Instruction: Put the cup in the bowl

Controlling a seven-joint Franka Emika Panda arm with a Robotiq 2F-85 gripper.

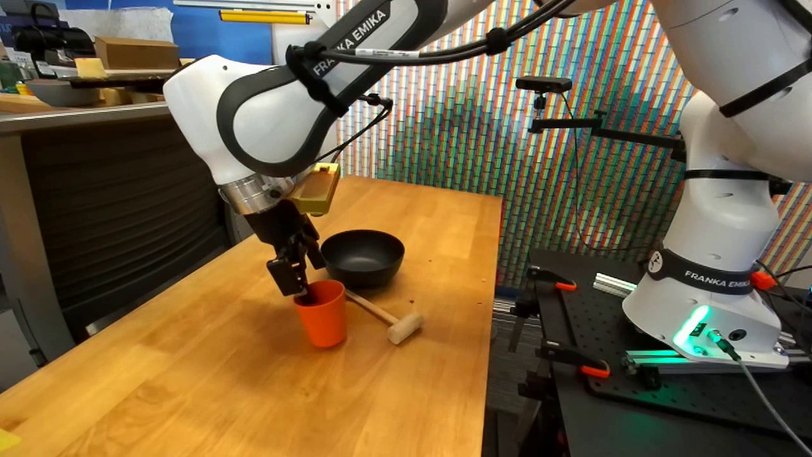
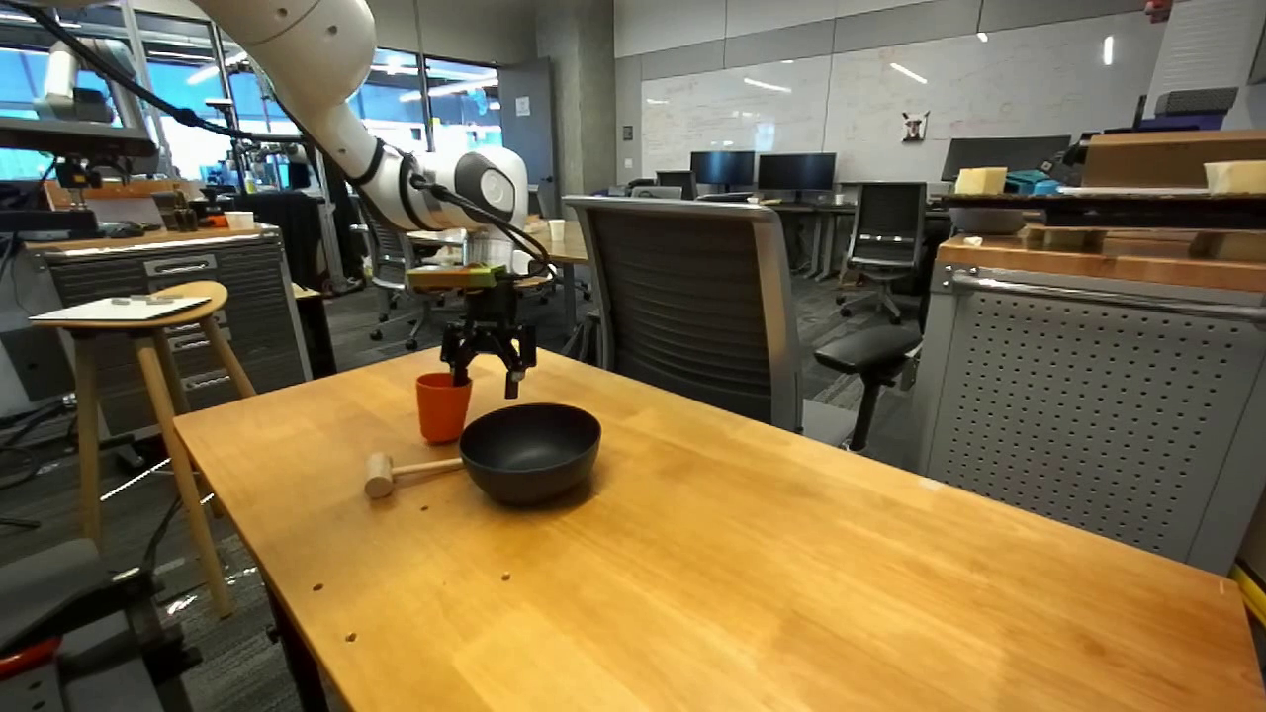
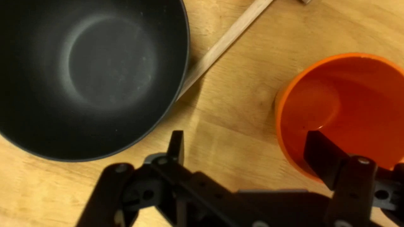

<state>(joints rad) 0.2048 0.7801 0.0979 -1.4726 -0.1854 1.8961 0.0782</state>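
In an exterior view the claw (image 1: 312, 278) hangs above the counter (image 1: 190, 381), fingers apart, one reaching into the mouth of the upright cup (image 1: 325, 320) beneath it. In an exterior view the bowl (image 2: 529, 465) and the wooden mallet (image 2: 381, 475) lie on the near side of the claw. In the wrist view the claw's other finger (image 3: 177, 145) hangs in the gap between the cup and the bowl.

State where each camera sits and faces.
An exterior view: higher than tan wooden tabletop, facing dark ribbed chair; white arm, black pincer show.
An exterior view: also higher, facing multicoloured backdrop; arm, white base, pincer show.
Wrist view: overhead, facing tabletop; pincer fingers show.
Both exterior views share tapered orange plastic cup and round black bowl.
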